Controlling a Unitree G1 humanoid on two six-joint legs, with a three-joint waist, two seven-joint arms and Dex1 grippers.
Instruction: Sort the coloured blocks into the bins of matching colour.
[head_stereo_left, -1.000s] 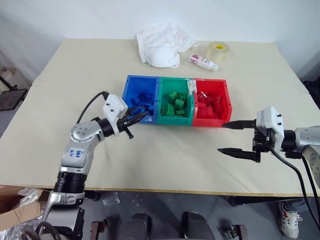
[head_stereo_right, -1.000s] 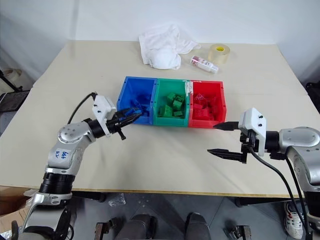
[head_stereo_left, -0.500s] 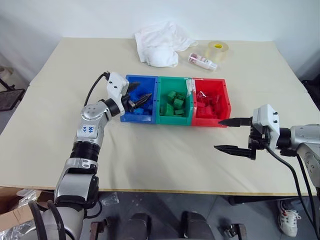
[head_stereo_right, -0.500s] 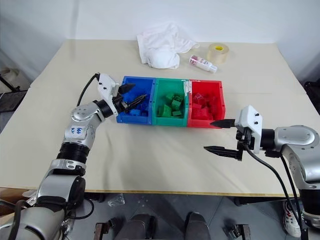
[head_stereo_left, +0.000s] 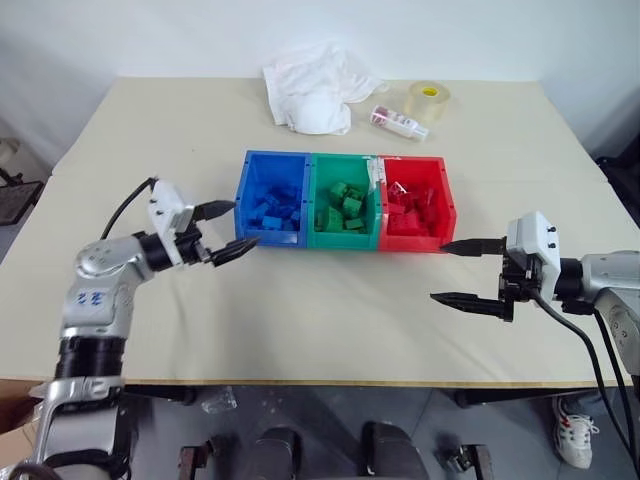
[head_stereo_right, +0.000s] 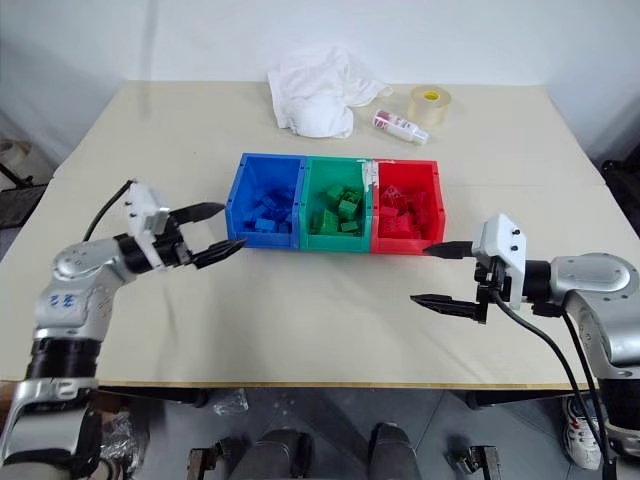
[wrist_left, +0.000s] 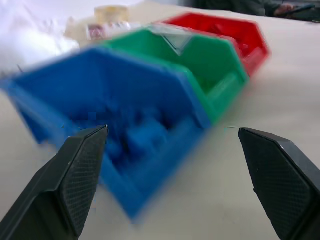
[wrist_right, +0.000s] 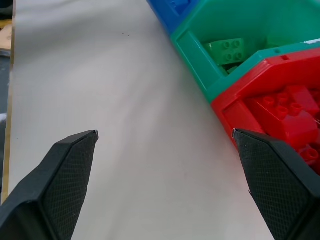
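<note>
Three joined bins stand in a row mid-table: a blue bin (head_stereo_left: 274, 157), a green bin (head_stereo_left: 344, 160) and a red bin (head_stereo_left: 416, 243). Blue blocks (head_stereo_left: 275, 207) lie in the blue one, green blocks (head_stereo_left: 341, 206) in the green one and red blocks (head_stereo_left: 410, 207) in the red one. My left gripper (head_stereo_left: 246, 223) hovers open and empty just left of the blue bin's front corner, pointing at it. My right gripper (head_stereo_left: 438, 272) stays open and empty over the table, in front of the red bin's right corner.
At the back of the table lie a crumpled white cloth (head_stereo_left: 310, 85), a small bottle (head_stereo_left: 398, 121) and a roll of clear tape (head_stereo_left: 428, 98). Bare tabletop stretches in front of the bins and to both sides.
My left gripper, shut by the blue bin's front a second ago, opened over the blue bin and has drawn back to its left. The right arm has kept still.
</note>
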